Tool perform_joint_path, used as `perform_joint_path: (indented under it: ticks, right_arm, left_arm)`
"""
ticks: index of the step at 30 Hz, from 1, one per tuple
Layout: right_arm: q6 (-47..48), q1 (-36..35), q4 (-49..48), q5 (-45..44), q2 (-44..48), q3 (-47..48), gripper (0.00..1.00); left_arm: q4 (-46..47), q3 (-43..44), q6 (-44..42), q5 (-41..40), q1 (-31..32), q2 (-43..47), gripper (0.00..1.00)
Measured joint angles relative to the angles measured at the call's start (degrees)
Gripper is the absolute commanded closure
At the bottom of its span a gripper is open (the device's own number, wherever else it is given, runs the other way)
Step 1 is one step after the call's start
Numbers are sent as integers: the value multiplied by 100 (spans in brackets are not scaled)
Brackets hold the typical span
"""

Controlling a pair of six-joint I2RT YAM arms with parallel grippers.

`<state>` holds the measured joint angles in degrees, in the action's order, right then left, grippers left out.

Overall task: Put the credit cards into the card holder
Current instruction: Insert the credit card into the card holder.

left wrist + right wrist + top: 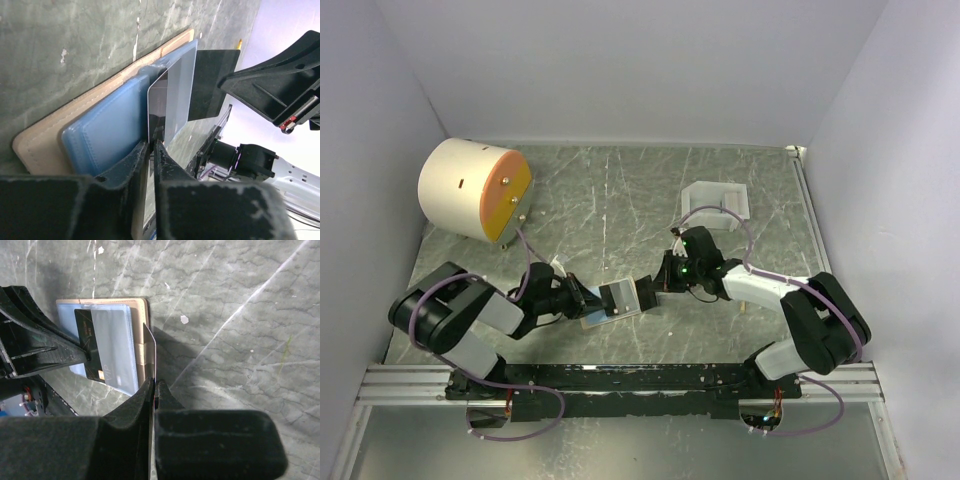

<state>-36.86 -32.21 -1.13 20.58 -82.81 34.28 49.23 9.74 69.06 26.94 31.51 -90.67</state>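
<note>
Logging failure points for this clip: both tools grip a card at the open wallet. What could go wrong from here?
1. The first card is only partly inside a pocket of the card holder, pinched by the left tool; released now, it may slip out.
2. The right tool holds the second card right beside it; the tools may clash.
3. Nothing pins the card holder, so pushing may slide it.

Table [620, 190] (marbled): card holder [110, 125], cylinder [470, 190], tray [717, 200].

Both arms are folded low, wrists facing each other mid-table. Left gripper [588, 300] pinches a credit card [172, 97]; right gripper [654, 287] pinches a second credit card [212, 82].
</note>
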Motion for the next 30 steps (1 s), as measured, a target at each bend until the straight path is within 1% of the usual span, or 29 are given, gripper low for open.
perform_joint_path:
  ticks: [3,5,7,10,14,18,22,30]
  right_arm:
    - [-35,-52,-26,55,0,0,100]
    - [-57,-133,-37,116,9,0,100]
    - [-61,-199,-11,157,42,2,100]
    - [-57,-260,188,175,181,15,100]
    - [-20,-275,562,66,398,107,100]
    - [52,-275,804,-181,566,280,100]
    - [96,-275,920,-378,592,334,100]
    - [188,-275,975,-586,385,518,100]
  left_arm:
    - [-308,7,-66,-133,26,240,62]
    - [-697,81,-149,-201,33,487,54]
    - [-1099,181,-249,-299,46,774,50]
    - [-1694,210,-326,-501,48,1331,46]
    - [-2599,372,-463,-752,48,1803,44]
    - [-3307,682,-636,-940,48,1919,44]
    - [-3552,857,-763,-973,48,1871,43]
    - [-3458,1097,-866,-844,48,1375,42]
